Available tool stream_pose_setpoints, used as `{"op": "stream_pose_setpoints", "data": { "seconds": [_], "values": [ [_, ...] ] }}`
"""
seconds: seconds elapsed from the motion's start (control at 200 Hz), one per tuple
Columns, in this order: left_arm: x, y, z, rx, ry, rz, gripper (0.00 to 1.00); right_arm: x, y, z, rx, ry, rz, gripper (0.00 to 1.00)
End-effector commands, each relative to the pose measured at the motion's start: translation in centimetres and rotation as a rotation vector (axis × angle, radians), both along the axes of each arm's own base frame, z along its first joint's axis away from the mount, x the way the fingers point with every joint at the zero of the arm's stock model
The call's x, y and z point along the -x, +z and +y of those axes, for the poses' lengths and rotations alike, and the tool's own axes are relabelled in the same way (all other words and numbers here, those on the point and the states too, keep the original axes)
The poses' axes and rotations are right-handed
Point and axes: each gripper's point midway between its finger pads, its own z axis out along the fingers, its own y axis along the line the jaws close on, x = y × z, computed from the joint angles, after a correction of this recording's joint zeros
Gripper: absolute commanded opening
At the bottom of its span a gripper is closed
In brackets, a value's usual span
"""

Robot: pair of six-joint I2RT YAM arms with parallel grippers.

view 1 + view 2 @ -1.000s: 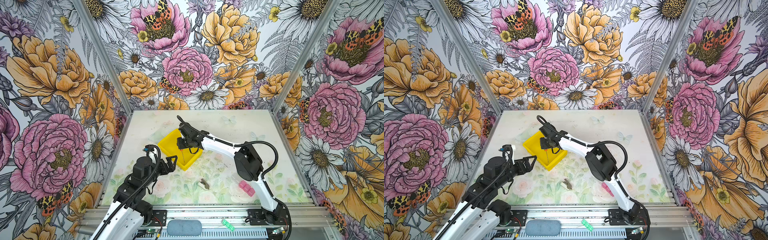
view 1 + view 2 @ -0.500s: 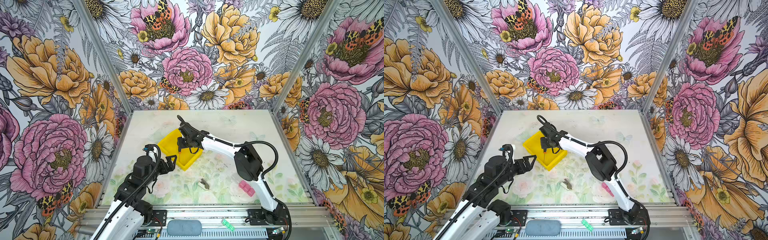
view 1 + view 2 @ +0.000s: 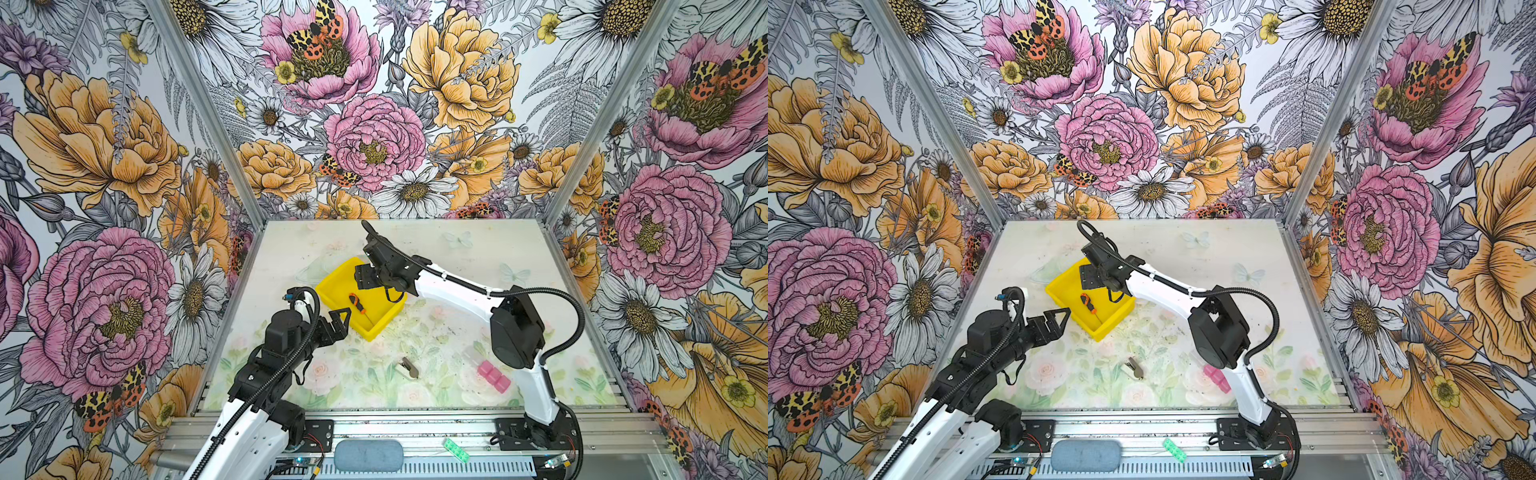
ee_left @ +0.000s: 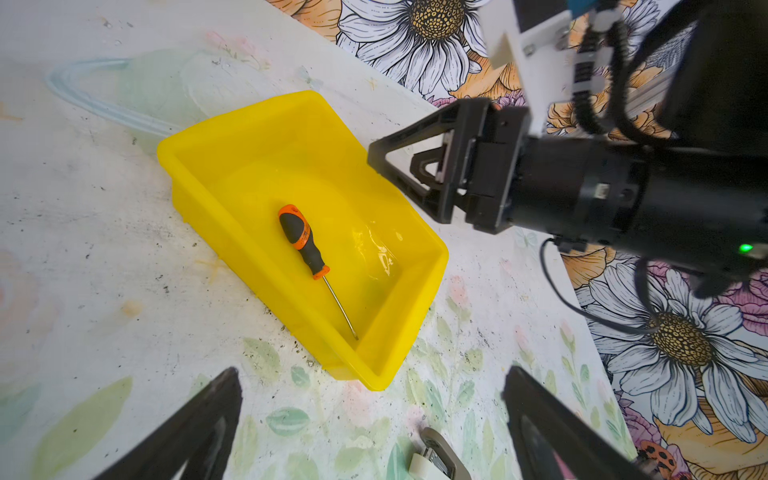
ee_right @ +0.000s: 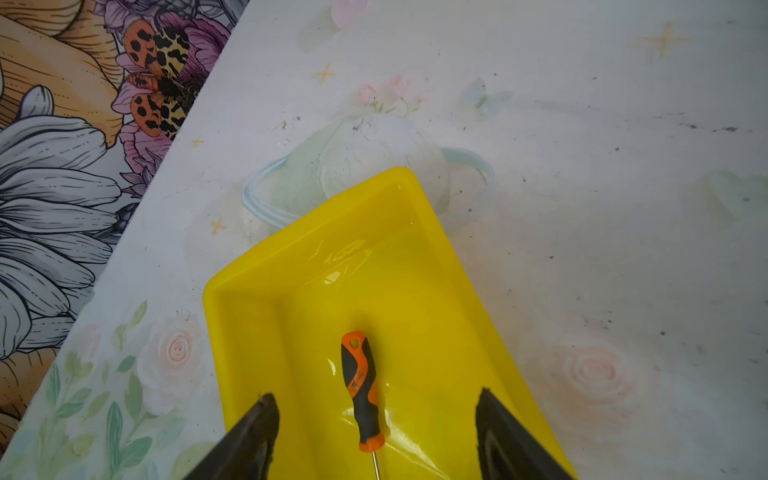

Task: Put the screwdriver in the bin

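The screwdriver (image 3: pixel 357 303) (image 3: pixel 1088 302), with its orange-and-black handle and thin shaft, lies flat on the floor of the yellow bin (image 3: pixel 332 283) (image 3: pixel 1059 287) at mid-table. My right gripper (image 3: pixel 365 279) hangs just above the bin's far end, open. In the right wrist view the screwdriver (image 5: pixel 360 390) lies loose between the spread fingers (image 5: pixel 257 424), touching neither. My left gripper (image 3: pixel 340 322) is open beside the bin's near-left wall, with nothing in it. The left wrist view shows the screwdriver (image 4: pixel 301 239) in the bin (image 4: pixel 270 166) and the right gripper (image 4: pixel 395 162) over it.
A grey-and-white clip-like object (image 3: pixel 409 368) (image 4: pixel 436 461) lies on the table in front of the bin. Pink cubes (image 3: pixel 492 376) sit beside the right arm's base link. A small green piece (image 3: pixel 456 449) rests on the front rail. Walls enclose three sides of the table.
My right gripper was shut on the screwdriver over the bin; it has opened, and the screwdriver now lies on the bin floor. The left arm has barely moved.
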Motion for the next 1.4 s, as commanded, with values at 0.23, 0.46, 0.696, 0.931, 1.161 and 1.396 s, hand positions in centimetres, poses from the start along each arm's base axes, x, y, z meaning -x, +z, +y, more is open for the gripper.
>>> {"op": "stream_pose_setpoints", "data": {
  "seconds": [0.23, 0.46, 0.696, 0.931, 1.161, 1.396],
  "values": [
    [-2.7, 2.9, 6.5, -0.154, 0.301, -0.174, 0.99, 1.4, 9.2, -17.8, 0.173, -0.376, -0.307, 1.0],
    [-5.3, 1.9, 9.0, -0.254, 0.39, -0.332, 0.99, 3.5, 7.7, -31.5, 0.247, -0.658, -0.322, 0.99],
    [-8.7, -0.2, 10.9, -0.526, 0.393, -0.355, 0.99, 5.2, 3.8, -42.0, 0.21, -0.872, -0.374, 1.0],
    [-12.0, -2.8, 13.9, -0.585, 0.445, -0.349, 0.99, 3.9, 0.9, -41.3, 0.271, -0.651, -0.582, 0.99],
    [-14.4, -3.6, 13.0, -0.561, 0.381, -0.384, 0.99, 1.4, -2.6, -41.7, 0.281, -0.596, -0.57, 0.99],
    [-15.5, -5.5, 12.0, -0.492, 0.283, -0.425, 0.99, 0.2, -4.1, -43.0, 0.232, -0.572, -0.604, 1.0]
  ]
}}
